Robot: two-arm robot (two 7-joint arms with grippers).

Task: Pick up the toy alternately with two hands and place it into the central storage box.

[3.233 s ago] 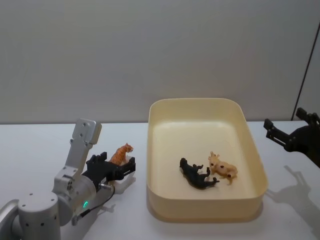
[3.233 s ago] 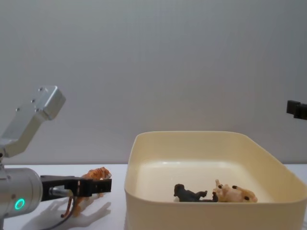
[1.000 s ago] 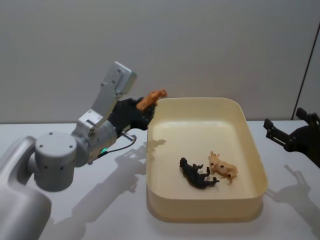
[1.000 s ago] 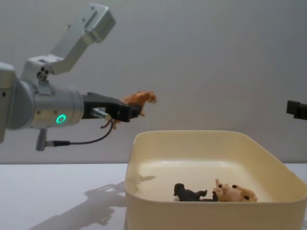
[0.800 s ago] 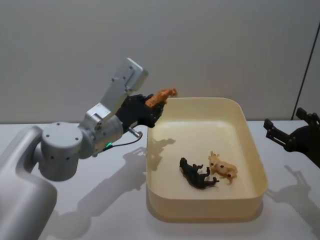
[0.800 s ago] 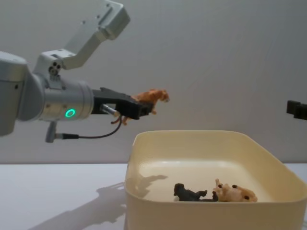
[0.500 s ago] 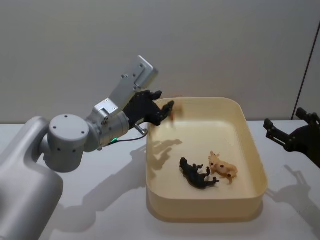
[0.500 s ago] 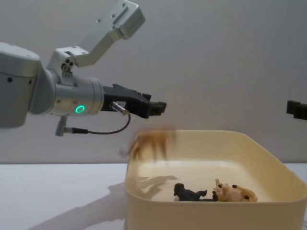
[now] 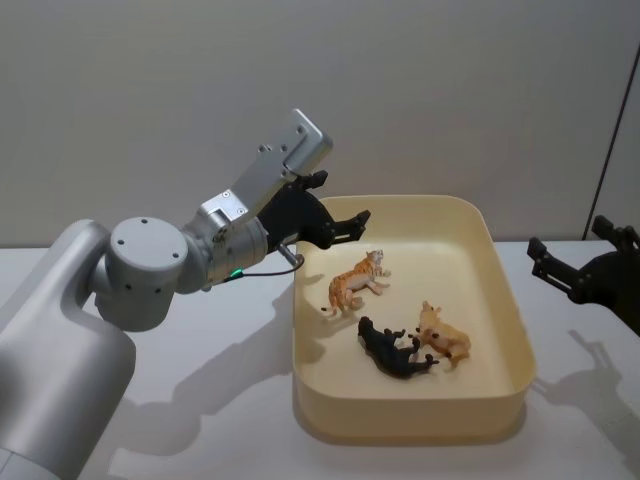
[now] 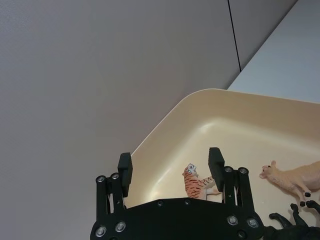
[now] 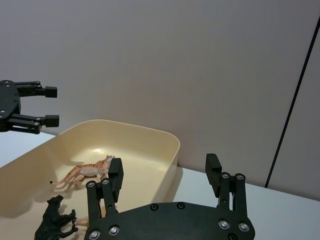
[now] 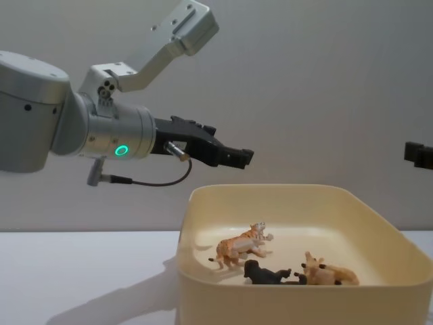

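The orange striped tiger toy [image 9: 355,283] lies on its side on the floor of the cream central storage box [image 9: 410,422], near its left wall; the chest view shows the tiger [image 12: 240,247] free of any gripper. My left gripper [image 9: 352,226] hangs open and empty above the box's far left rim, a little above the tiger [image 10: 197,184]. My right gripper [image 9: 572,242] is held open and empty in the air off the box's right side, well away from the toys.
A black animal toy [image 9: 395,350] and a plain tan one [image 9: 443,338] lie together in the middle of the box, just beside the tiger. White tabletop [image 9: 200,400] surrounds the box, with a plain grey wall behind.
The left gripper carried the tiger up from the table on the left to over the box rim, opened and dropped it; the tiger now rests inside the box. The right arm has stayed still.
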